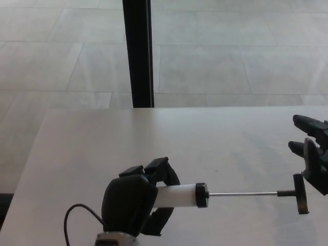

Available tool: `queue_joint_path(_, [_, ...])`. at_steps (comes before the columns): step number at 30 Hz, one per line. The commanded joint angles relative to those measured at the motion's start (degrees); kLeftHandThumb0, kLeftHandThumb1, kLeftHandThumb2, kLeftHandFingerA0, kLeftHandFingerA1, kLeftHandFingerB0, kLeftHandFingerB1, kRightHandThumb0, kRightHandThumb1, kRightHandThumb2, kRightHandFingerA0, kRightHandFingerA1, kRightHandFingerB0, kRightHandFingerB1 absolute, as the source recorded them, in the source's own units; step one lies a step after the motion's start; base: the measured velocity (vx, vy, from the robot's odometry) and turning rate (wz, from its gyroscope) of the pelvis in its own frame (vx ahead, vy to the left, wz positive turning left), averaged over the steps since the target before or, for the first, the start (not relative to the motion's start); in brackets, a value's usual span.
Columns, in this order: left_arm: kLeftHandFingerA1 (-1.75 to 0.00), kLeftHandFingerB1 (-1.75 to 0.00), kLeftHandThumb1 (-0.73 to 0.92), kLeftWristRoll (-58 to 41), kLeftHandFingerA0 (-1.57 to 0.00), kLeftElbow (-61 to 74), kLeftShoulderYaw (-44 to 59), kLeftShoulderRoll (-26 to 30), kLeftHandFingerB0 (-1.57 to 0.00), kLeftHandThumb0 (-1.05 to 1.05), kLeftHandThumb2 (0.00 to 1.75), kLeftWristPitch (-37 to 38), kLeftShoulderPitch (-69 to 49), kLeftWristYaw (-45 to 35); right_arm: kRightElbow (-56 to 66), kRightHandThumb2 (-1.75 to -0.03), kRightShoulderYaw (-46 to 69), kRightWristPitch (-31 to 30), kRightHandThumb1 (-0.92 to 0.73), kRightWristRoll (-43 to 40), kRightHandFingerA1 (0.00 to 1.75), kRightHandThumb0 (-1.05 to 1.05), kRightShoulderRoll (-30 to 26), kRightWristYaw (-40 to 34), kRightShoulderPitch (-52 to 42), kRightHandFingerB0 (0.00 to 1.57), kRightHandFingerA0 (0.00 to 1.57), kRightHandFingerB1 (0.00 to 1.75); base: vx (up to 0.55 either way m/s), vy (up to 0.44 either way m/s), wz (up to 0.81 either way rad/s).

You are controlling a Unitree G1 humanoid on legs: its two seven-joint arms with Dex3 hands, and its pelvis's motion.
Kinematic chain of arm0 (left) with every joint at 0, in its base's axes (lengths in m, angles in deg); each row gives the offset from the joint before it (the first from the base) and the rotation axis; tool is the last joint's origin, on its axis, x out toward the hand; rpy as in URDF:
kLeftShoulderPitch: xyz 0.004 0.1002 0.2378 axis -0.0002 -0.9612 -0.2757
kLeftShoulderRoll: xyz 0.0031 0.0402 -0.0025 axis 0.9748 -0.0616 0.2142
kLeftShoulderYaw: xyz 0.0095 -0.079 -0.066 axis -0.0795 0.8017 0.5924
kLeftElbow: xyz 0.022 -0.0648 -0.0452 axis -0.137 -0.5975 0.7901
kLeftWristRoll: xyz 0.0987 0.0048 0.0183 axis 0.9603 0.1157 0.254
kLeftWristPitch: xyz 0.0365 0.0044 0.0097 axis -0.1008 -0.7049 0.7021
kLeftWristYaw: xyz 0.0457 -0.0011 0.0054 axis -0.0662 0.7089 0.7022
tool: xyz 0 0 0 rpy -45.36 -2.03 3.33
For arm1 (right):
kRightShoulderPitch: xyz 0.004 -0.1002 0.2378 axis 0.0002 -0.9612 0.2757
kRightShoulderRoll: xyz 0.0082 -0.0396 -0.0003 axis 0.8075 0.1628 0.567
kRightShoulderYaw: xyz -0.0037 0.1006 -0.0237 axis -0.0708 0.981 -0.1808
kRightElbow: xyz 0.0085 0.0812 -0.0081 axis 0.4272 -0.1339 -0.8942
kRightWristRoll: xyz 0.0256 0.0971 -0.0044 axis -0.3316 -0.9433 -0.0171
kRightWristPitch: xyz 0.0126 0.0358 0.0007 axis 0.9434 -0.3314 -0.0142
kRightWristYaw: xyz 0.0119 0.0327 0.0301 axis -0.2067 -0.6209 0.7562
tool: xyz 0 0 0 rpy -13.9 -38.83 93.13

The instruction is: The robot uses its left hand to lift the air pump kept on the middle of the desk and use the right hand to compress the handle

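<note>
I have the left robot hand (134, 204) wrapped around the white barrel of the air pump (177, 196) in the lower middle of the frame, fingers (163, 173) curled over the top of it. The pump lies level, its thin rod drawn out toward the right and ending in the black T-handle (300, 193) near the lower right. I cannot say for sure whether the pump has cleared the table (215, 141) or only sits just above it.

My right robot hand (312, 151) enters at the right edge, empty, with its fingers spread apart. It sits just above the T-handle and close to it; whether it touches it I cannot tell.

As I judge it, the lift with the left is in hand and the compress step has not begun. Next I need the right hand to settle against the outer face of the T-handle and push along the rod toward the barrel, while the left keeps the barrel from sliding or twisting.

The table is pale and bare apart from a black cable (77, 218) looping at the lower left. Beyond it, large light floor tiles (220, 61) and a dark upright post (139, 51) at upper centre.
</note>
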Motion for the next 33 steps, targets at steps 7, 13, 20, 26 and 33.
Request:
queue_joint_path(7, [-1.75, -1.56, 0.4, 3.38, -0.86, -0.13, -0.55, 4.49, -0.81, -0.07, 1.41, -1.38, 2.3, -2.97, 5.58, -1.16, -1.94, -7.67, -0.78, 0.8, 0.43, -0.81, -0.58, 0.56, 0.26, 0.12, 0.03, 0.46, 0.0, 0.0, 0.0])
queue_joint_path(13, [-1.75, -1.55, 0.43, 2.57, -0.89, -0.53, 0.04, 4.42, -0.82, -0.05, 1.46, -1.32, 2.63, -3.02, 6.24, -0.79, -2.57, -10.14, -0.92, 1.58, 0.4, -0.82, 0.05, -0.33, 1.84, 0.16, 0.03, 0.34, 0.0, 0.0, 0.0])
queue_joint_path(20, [-1.75, -1.53, 0.45, 1.75, -0.92, -1.57, 0.88, 0.74, -0.84, -0.05, 1.43, -2.17, 3.3, -0.9, 7.4, -1.19, -3.51, -12.29, -0.8, 1.18, 0.39, -0.84, 5.54, -3.26, 1.31, 0.12, 0.03, 0.42, 0.0, 0.0, 0.0])
queue_joint_path(26, [-1.75, -1.53, 0.46, 0.74, -0.94, -1.38, 2.87, -1.65, -0.85, -0.03, 1.46, -3.17, 3.37, -0.62, 8.83, -1.18, -2.98, -12.59, -0.79, 0.93, 0.45, -0.77, 9.25, -5.03, -1.68, 0.06, 0.02, 0.38, 0.0, 0.0, 0.0])
queue_joint_path(33, [-1.75, -1.67, 0.47, -1.91, -1.01, -1.07, 6.39, -4.8, -0.81, -0.04, 1.4, -3.44, 3.43, -0.73, 8.51, -0.78, -1.69, -11.95, -0.92, 0.36, 0.42, -0.84, 11.46, -5.88, -3.11, 0.11, 0.05, 0.31, 0.0, 0.0, 0.0])
